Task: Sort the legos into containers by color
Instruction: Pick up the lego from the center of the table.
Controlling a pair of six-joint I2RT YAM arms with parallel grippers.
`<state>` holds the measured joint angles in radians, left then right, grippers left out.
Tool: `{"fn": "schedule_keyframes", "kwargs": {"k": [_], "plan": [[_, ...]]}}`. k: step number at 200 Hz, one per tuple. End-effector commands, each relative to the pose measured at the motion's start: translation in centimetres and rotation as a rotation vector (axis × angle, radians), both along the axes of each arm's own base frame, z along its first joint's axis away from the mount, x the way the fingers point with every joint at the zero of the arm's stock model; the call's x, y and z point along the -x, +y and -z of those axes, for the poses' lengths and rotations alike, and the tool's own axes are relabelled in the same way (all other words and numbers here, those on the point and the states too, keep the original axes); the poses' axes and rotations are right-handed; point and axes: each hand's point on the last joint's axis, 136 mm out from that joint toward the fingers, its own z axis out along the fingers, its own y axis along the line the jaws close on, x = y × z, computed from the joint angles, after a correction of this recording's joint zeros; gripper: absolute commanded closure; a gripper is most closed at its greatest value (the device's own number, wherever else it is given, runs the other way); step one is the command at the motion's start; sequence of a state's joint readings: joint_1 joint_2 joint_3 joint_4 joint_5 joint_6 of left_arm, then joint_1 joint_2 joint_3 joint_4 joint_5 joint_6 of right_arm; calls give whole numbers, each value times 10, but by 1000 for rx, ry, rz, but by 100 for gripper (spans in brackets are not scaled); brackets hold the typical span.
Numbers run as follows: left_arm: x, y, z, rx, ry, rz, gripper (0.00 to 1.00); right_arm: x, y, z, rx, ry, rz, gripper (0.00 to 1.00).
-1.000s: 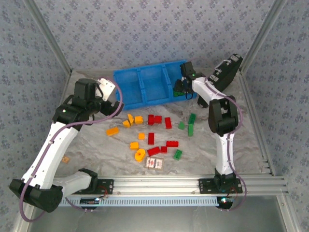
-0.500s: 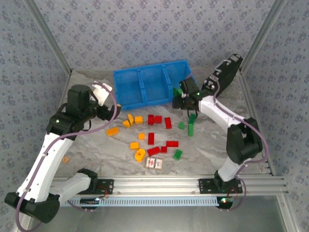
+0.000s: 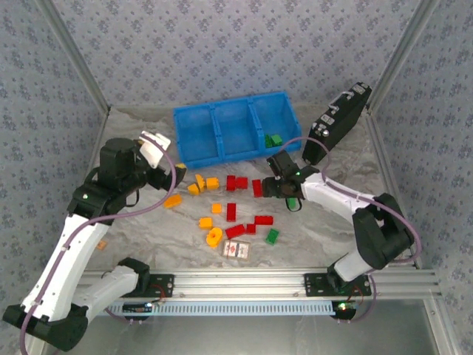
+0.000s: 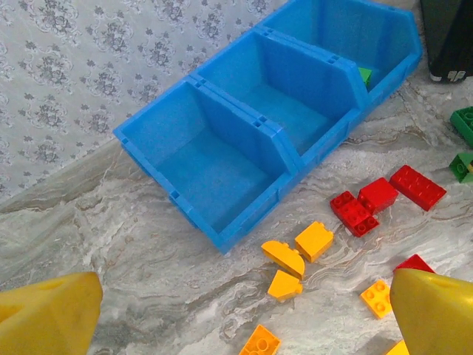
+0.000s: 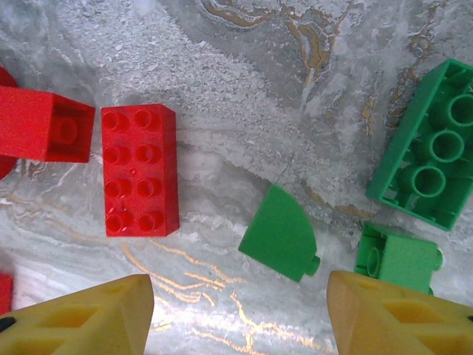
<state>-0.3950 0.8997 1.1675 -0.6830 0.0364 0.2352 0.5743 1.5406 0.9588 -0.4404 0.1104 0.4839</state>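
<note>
The blue tray [image 3: 222, 118] of three containers lies at the back; its right compartment holds green legos [image 3: 273, 139]. Red [image 3: 236, 183], yellow [image 3: 205, 183] and green legos [image 3: 272, 236] are scattered on the table in front of it. My right gripper [image 3: 284, 186] hovers open and empty over the table. Just beyond its fingertips [image 5: 81, 318] lies a green quarter-round piece [image 5: 281, 233], with a red brick [image 5: 139, 170] to the left and green bricks [image 5: 432, 155] to the right. My left gripper [image 3: 164, 168] is open above the table near the yellow legos [image 4: 314, 240], left of the tray [image 4: 222, 240].
A black case [image 3: 336, 122] leans at the back right, next to the tray. A flat red-patterned card box [image 3: 236, 251] lies near the front edge beside a round yellow piece [image 3: 213, 237]. A metal frame and patterned walls surround the marbled table.
My right gripper has come away from the tray's right compartment, down to the table by the green legos, and its jaws have widened. The left arm has shifted slightly.
</note>
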Motion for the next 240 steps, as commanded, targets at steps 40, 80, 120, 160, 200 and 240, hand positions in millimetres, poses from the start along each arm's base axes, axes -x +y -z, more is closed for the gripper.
{"fn": "schedule_keyframes", "kwargs": {"k": [40, 80, 120, 160, 200, 240], "plan": [[3, 1, -9, 17, -45, -4, 0, -12, -12, 32, 132, 27, 60, 39], [1, 1, -6, 13, -39, -6, 0, -17, -14, 43, 161, 45, 62, 45], [-1, 2, -7, 4, -38, -11, 0, -18, -16, 55, 167, 75, 68, 56], [-5, 0, -5, -4, -28, -11, 0, -22, -18, 52, 166, 72, 65, 69], [-9, 0, -1, -19, -19, -14, 0, -41, -17, 29, 141, 26, 54, 75], [-13, 0, -6, -33, -33, -17, 0, -81, -8, -24, 86, -78, 31, 77]]}}
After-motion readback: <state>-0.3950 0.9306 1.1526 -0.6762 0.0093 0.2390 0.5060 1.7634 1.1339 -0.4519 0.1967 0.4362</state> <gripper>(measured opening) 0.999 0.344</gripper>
